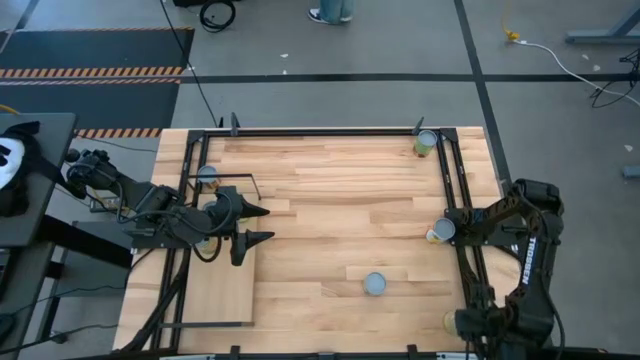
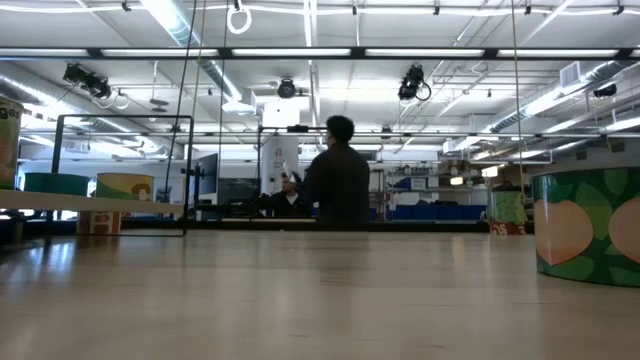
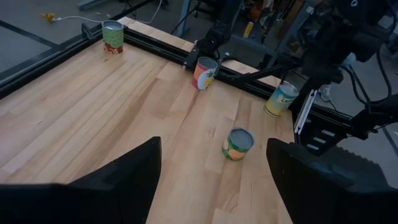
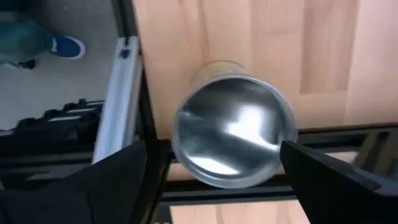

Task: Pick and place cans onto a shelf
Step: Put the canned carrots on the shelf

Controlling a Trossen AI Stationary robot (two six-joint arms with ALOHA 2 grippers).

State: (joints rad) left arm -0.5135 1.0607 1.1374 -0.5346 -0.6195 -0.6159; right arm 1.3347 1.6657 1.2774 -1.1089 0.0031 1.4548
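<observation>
Your left gripper (image 1: 258, 224) hangs with its fingers spread apart over the flat light-wood shelf board with the thin black frame (image 1: 222, 295) at the tabletop's left side, where several cans already stand. Your right gripper (image 1: 452, 228) sits at the right edge, its fingers apart on either side of a shiny-topped tin (image 4: 233, 132), not clamped. Another blue-topped can (image 1: 375, 284) stands near the front, and a green one (image 1: 426, 143) in the far right corner.

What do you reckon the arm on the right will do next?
Probably lower and close. The right gripper hangs open straight above a silver-topped can at the table's right edge, one finger on each side, not yet touching it. The left gripper waits open over the shelf.
</observation>
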